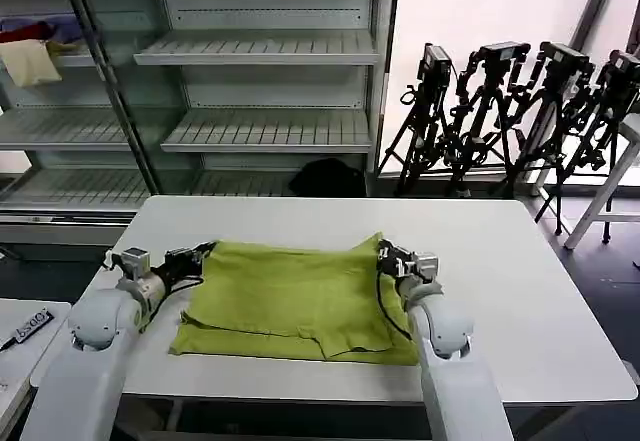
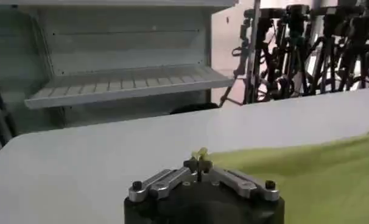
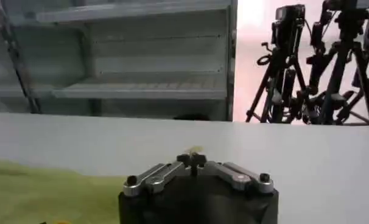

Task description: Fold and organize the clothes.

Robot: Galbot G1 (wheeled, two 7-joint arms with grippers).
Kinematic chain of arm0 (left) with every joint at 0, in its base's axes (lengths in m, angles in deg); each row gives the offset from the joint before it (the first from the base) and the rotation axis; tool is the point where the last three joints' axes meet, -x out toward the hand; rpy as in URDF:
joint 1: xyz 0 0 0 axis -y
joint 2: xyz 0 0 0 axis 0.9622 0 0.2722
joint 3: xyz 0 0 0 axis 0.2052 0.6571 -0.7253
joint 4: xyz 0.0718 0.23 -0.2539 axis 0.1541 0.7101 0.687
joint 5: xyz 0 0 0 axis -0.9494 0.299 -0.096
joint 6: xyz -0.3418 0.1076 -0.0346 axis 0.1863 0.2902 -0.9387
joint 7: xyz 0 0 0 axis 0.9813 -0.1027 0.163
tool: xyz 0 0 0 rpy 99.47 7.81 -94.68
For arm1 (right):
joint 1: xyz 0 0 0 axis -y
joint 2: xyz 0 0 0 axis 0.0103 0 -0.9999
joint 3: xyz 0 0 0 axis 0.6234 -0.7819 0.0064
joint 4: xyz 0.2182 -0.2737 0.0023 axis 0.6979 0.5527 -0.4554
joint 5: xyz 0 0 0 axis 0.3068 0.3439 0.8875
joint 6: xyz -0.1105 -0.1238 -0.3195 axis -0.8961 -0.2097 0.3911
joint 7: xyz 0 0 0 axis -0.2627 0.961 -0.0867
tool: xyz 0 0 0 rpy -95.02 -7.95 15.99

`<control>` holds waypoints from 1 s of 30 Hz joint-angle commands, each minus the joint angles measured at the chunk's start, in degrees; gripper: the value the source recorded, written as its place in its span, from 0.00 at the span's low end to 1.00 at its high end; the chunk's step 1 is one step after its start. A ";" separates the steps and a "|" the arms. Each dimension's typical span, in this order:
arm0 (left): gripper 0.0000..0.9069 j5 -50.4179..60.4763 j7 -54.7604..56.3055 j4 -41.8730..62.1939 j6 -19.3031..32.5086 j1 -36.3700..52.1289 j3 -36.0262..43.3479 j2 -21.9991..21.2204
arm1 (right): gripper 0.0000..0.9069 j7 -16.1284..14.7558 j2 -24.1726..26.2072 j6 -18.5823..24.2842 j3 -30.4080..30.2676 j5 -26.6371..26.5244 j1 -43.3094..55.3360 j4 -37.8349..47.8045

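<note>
The T-shirt (image 1: 290, 296) lies folded on the bench (image 1: 520, 261), long axis running left to right; left gripper (image 1: 207, 251) and right gripper (image 1: 381, 251) each seem pinched shut on a far corner

Lime yellow-green T-shirt (image 1: 290, 296), plain, on white table (image 1: 520, 281). Cream cloth (image 1: 30, 61) and red cloth (image 1: 25, 31) on pale grey shelves (image 1: 265, 49). Black tripods (image 1: 500, 111).
</note>
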 commanded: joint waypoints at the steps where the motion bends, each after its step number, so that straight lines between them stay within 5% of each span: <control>1: 0.00 -2.43 -0.62 -5.66 0.17 -8.65 -3.86 0.76 | 0.00 -0.12 0.81 0.08 0.22 -1.40 -10.41 -9.70; 21: 0.00 -0.01 -1.13 -14.97 0.64 -18.94 -8.03 -0.71 | 0.00 -1.59 1.92 0.24 2.16 -0.93 -24.21 -21.16; 30: 0.01 6.64 -1.68 -15.55 1.57 -20.34 -7.31 -1.77 | 0.00 -1.39 1.22 0.33 1.78 4.83 -25.39 -19.62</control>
